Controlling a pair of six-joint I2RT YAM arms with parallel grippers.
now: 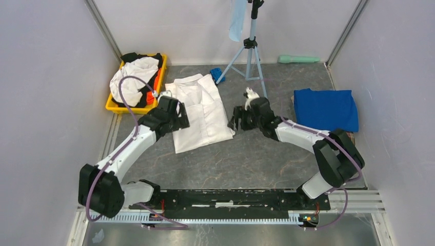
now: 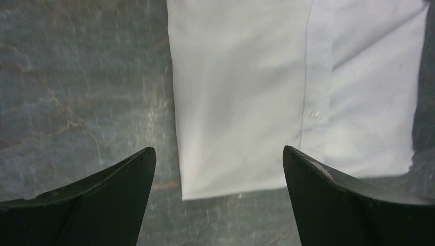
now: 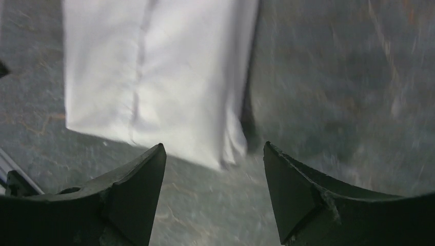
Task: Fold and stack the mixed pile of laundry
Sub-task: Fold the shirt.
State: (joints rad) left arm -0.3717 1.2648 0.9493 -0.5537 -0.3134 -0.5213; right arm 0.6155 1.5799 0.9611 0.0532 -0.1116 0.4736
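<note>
Mid-bench [image 1: 246, 159]: white shirt [image 1: 202, 113] lying folded flat, collar at the far end. Left claw [image 1: 180, 117] hovering over the shirt's left edge, released, fingers spread wide and gripping nothing. Right claw [image 1: 237, 120] hanging just right of the shirt's near-right corner, likewise released and empty. Royal-blue T-shirt [image 1: 325, 108] lying folded at far right. Laundry pile [image 1: 134, 79] sitting heaped in the yellow bin [image 1: 110, 105], far left.

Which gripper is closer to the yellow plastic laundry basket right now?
Left. The left gripper hovers at the edge of the folded white shirt nearest the yellow plastic basket; the right gripper sits beyond the shirt's opposite edge, farther away.
</note>
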